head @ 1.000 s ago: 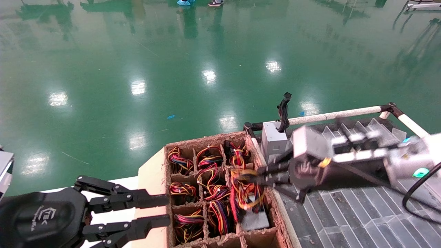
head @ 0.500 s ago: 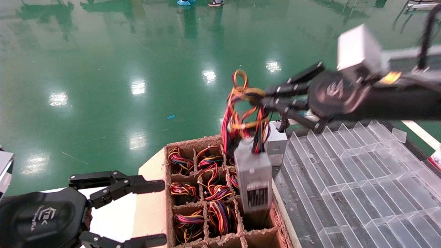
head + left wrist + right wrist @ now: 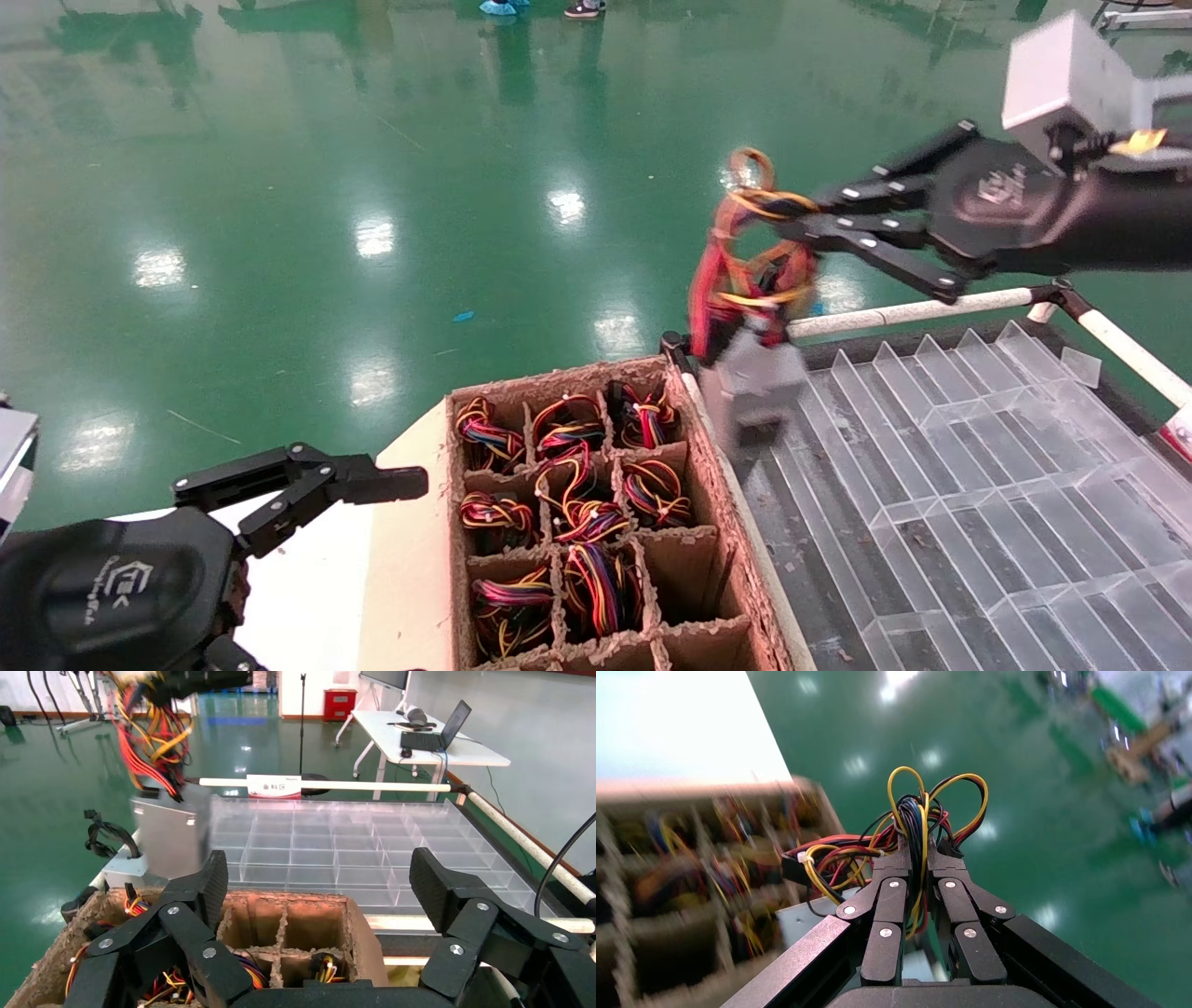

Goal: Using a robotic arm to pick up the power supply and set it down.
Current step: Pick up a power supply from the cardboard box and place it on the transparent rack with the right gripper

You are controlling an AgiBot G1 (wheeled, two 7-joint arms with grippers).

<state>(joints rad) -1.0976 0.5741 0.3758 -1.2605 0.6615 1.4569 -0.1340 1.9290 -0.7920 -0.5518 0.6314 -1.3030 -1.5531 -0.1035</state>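
Note:
My right gripper (image 3: 792, 219) is high at the upper right, shut on the looped red, yellow, orange and black wires (image 3: 912, 811). From those wires the power supply (image 3: 754, 382), a small grey metal box, hangs in the air. It is above the far-left corner of the clear tray, just past the crate's far right corner. The left wrist view shows the box (image 3: 172, 836) hanging clear of the crate. My left gripper (image 3: 321, 881) stays low at the crate's left side, open and empty, with one finger (image 3: 372, 485) showing in the head view.
A brown cardboard crate (image 3: 410, 522) holds several compartments of coloured wire bundles; its near-right cells hold none. A clear plastic divider tray (image 3: 931, 485) lies to the right, framed by white pipes (image 3: 894, 314). Another grey box with black cable (image 3: 123, 871) stands by the crate.
The right gripper pulled the power supply up out of the crate's right-hand compartment, then carried it farther and to the right, over the tray corner. The left gripper opened wider.

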